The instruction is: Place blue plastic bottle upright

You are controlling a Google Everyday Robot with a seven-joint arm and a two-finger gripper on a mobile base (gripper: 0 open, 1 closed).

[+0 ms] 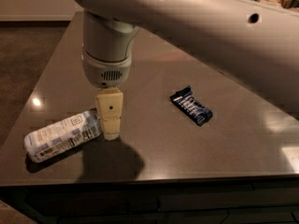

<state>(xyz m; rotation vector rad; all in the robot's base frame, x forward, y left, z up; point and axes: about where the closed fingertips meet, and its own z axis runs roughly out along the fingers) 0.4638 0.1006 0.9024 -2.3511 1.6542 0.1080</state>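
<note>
The blue plastic bottle [61,135] lies on its side at the front left of the dark table [187,148]. It is clear with a pale blue-and-white label; its cap end is hidden behind the gripper. My gripper [110,130] hangs straight down from the grey wrist, its cream fingers [110,112] right at the bottle's cap end, tips well above the tabletop.
A dark blue snack wrapper [191,106] lies on the table to the right of the gripper. My large grey arm [201,27] spans the upper part of the view and hides the back of the table. The table's front edge runs along the bottom.
</note>
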